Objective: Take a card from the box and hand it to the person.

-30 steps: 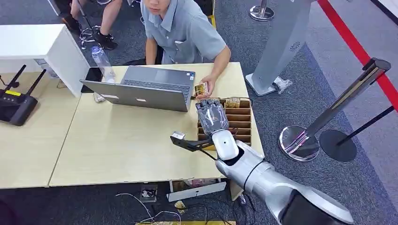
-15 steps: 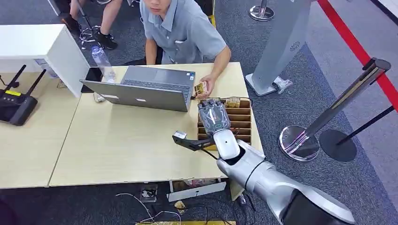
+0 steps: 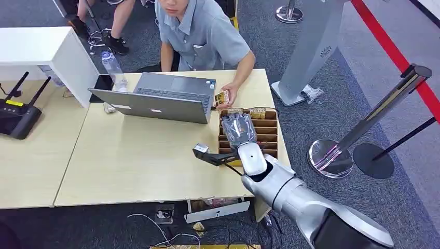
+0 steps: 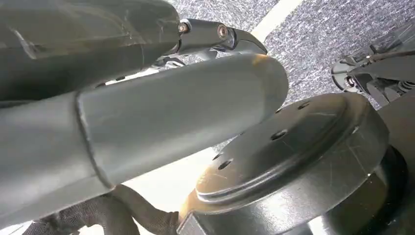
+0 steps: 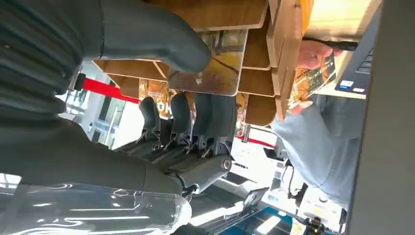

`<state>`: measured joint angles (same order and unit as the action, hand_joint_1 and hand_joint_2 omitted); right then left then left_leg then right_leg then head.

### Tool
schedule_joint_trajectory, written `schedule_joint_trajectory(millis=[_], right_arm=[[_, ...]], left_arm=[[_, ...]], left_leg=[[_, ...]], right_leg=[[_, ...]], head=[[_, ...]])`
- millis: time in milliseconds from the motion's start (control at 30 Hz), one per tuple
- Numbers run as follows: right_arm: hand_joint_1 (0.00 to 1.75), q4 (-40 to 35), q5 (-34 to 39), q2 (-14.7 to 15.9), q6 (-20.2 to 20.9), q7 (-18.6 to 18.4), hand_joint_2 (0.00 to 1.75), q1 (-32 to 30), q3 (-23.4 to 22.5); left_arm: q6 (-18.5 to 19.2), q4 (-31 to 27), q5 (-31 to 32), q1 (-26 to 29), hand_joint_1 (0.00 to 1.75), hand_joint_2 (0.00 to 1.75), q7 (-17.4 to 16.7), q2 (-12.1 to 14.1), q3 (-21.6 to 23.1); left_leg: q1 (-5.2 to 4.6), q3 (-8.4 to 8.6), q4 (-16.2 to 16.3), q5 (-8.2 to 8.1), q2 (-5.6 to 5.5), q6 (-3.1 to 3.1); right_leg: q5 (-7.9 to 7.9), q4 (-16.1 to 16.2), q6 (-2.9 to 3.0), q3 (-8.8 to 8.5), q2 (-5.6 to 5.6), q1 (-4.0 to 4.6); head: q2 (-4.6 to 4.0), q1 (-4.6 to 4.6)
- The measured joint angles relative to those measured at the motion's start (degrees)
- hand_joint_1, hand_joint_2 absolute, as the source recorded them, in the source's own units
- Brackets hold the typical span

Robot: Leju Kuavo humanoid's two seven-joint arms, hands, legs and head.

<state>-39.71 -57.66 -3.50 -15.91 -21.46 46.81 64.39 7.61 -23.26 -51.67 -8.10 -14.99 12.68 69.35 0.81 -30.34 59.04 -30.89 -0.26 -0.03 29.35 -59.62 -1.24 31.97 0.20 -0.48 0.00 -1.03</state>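
Observation:
A wooden slotted box (image 3: 267, 136) stands at the table's right end, with patterned cards (image 3: 258, 110) upright in its far row. My right hand (image 3: 238, 129) reaches over the box, fingertips at that far row. In the right wrist view a patterned card (image 5: 215, 61) lies between my thumb (image 5: 161, 44) and my fingers (image 5: 215, 115), over the box's wooden dividers (image 5: 281, 58). The person (image 3: 205, 33) sits behind the table and holds another card (image 3: 222, 97) just beyond the box. Part of my left hand (image 4: 195, 98) shows in the left wrist view, its fingers unclear.
An open laptop (image 3: 155, 98) sits left of the box, with a water bottle (image 3: 113, 67) behind it. A router (image 3: 18, 111) lies on the left table. Stanchion bases (image 3: 332, 158) stand on the carpet to the right. The table's (image 3: 129, 155) front half is bare.
My right hand has shifted a little to the right and back toward me over the box. The person's hand with its card has stayed put.

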Motion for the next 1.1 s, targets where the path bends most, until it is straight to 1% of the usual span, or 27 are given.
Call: schedule_joint_trajectory(millis=[67,100,200,267,333,367,433,500,533,567,600,867,1000,1100], right_arm=[[1.08,0.1,0.0,0.0,0.0,0.0,1.75,0.0,0.0],[1.12,0.2,0.0,0.0,0.0,0.0,1.75,0.0,0.0],[1.12,0.2,0.0,0.1,0.0,0.0,1.75,0.0,0.0],[1.20,0.3,0.0,0.1,0.2,0.0,1.75,0.0,0.0],[1.22,0.3,-0.1,0.1,0.3,0.0,1.75,0.0,0.0],[1.29,0.4,-0.1,0.1,0.4,0.0,1.75,0.0,0.0],[1.31,0.5,-0.3,0.1,0.5,0.0,1.75,0.0,0.0],[1.47,0.5,-0.5,0.1,0.5,0.0,1.75,0.0,0.0],[1.47,0.5,-0.6,0.1,0.5,0.0,1.75,0.1,0.0],[1.52,0.5,-0.7,0.1,0.6,0.0,1.75,0.1,0.0],[1.75,0.5,-0.7,0.1,0.7,0.0,1.75,0.1,0.0],[1.75,0.5,-1.0,0.1,1.1,0.0,1.75,0.4,0.0],[1.75,0.5,-2.0,0.3,2.5,0.4,1.75,0.9,0.0],[1.75,0.3,-2.8,0.4,2.7,0.6,1.75,1.2,0.1]], left_arm=[[0.0,0.0,0.0,0.0,0.00,0.00,0.0,0.0,0.0],[0.0,0.0,0.0,0.0,0.00,0.00,0.0,0.0,0.0],[0.0,0.0,0.0,0.0,0.00,0.00,0.0,0.0,0.0],[0.0,0.0,0.0,0.0,0.00,0.00,0.0,0.0,0.0],[0.0,0.0,0.0,0.0,0.00,0.00,0.1,0.0,0.0],[0.0,0.0,0.0,0.0,0.00,0.00,0.1,0.0,0.0],[0.0,0.0,0.0,0.0,0.00,0.00,0.2,0.0,0.0],[0.0,0.0,0.0,0.0,0.00,0.00,0.2,0.0,0.0],[0.0,0.0,0.0,0.0,0.00,0.00,0.2,0.0,0.0],[0.0,0.0,0.0,0.0,0.00,0.00,0.2,0.0,0.0],[0.0,0.0,0.0,0.0,0.00,0.00,0.2,0.0,0.0],[0.0,0.0,0.0,0.0,0.00,0.00,0.2,0.0,0.0],[0.0,0.0,0.0,0.1,0.00,0.00,0.3,0.0,0.0],[0.0,0.0,0.0,0.2,0.00,0.00,0.3,0.0,0.0]], left_leg=[[0.00,0.00,0.0,0.00,0.00,0.00],[0.00,0.00,0.0,0.00,0.00,0.00],[0.00,0.00,0.0,0.00,0.00,0.00],[0.00,0.00,0.0,0.00,0.00,0.00],[0.00,0.00,0.0,0.00,0.00,0.00],[0.00,0.00,0.0,0.00,0.00,0.00],[0.00,0.00,0.0,0.00,0.00,0.00],[0.00,0.00,0.0,0.00,0.00,0.00],[0.00,0.01,0.0,0.00,0.00,0.00],[0.00,0.01,0.0,0.00,0.00,0.00],[0.00,0.01,0.0,0.00,0.00,0.00],[0.00,0.04,0.0,0.01,0.00,-0.01],[0.00,0.05,0.0,0.01,0.00,-0.01],[0.00,0.04,0.0,0.01,0.00,-0.01]], right_leg=[[0.00,0.0,0.00,0.00,0.00,0.00],[0.00,0.0,0.00,0.00,0.00,0.00],[0.00,0.0,0.00,0.00,0.00,0.00],[0.00,0.0,0.00,0.00,0.00,0.00],[0.00,0.0,0.00,0.00,0.00,0.00],[0.00,0.0,0.00,0.00,0.00,0.00],[0.00,0.0,0.00,-0.01,0.00,0.00],[0.00,0.0,0.00,-0.01,0.00,0.00],[0.00,0.0,0.00,-0.01,0.00,0.00],[0.00,0.0,0.00,-0.01,0.00,0.00],[0.00,0.0,0.00,-0.01,0.00,0.00],[-0.01,0.0,0.00,-0.03,0.00,0.00],[-0.01,0.0,0.00,-0.03,0.00,0.00],[-0.01,0.0,0.00,-0.03,0.00,0.00]], head=[[0.00,0.00],[0.00,0.00],[0.00,0.00],[0.00,0.00],[0.00,0.00],[0.00,-0.02],[0.00,-0.02],[0.00,0.00],[0.00,-0.02],[0.00,0.00],[0.00,0.00],[0.00,-0.02],[0.00,0.00],[0.00,0.00]])
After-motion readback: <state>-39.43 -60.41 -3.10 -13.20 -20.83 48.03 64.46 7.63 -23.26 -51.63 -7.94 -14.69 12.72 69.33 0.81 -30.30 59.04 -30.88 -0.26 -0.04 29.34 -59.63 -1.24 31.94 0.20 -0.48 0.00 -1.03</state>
